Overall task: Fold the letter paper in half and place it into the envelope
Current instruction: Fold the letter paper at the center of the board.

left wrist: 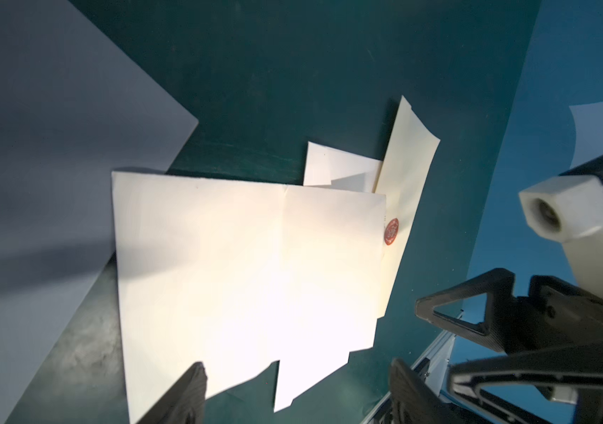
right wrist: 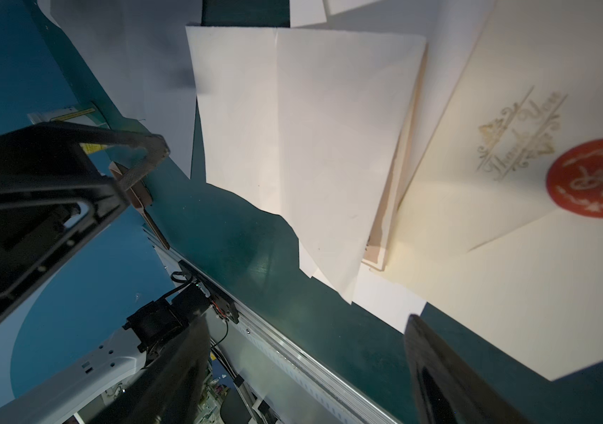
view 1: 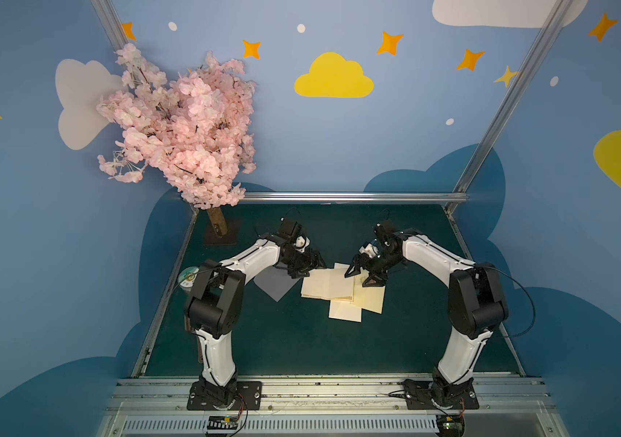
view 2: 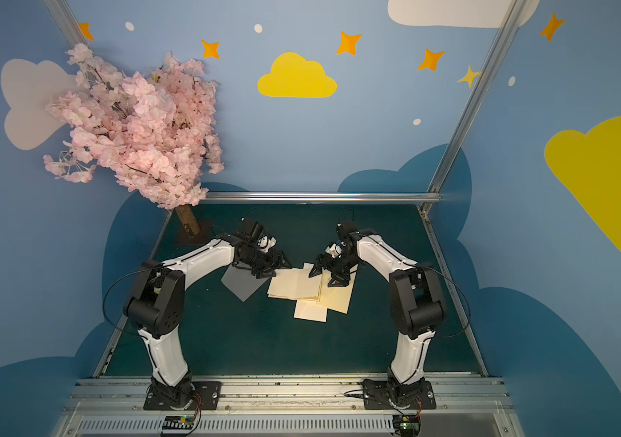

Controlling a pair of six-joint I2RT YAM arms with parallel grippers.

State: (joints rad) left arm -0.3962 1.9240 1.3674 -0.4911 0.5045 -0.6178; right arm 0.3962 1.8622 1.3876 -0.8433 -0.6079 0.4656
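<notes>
Cream letter paper (view 1: 326,283) lies flat on the dark green table (view 1: 282,340), directly between the two claws. Its long axis runs from one claw across to the other. A crease line crosses its short way, as the left wrist view shows (left wrist: 248,264).

The left claw (view 1: 312,269) hangs over the paper's nearer short end, jaws apart and gripping nothing. The right claw (view 1: 359,278) hangs over the opposite end, also spread wide and empty. Each claw is therefore about equally near to its own end of the sheet, which suits a fold bringing one short end over to the other.

A cream envelope with a red wax seal (right wrist: 593,180) lies just beyond the right claw, on the side away from the left claw. This envelope (view 1: 371,299) is partly tucked under the paper's edge. Its long axis runs crosswise to the paper's, slightly tilted, and its flap faces up and looks closed. The right claw is clearly the nearer one to it.
</notes>
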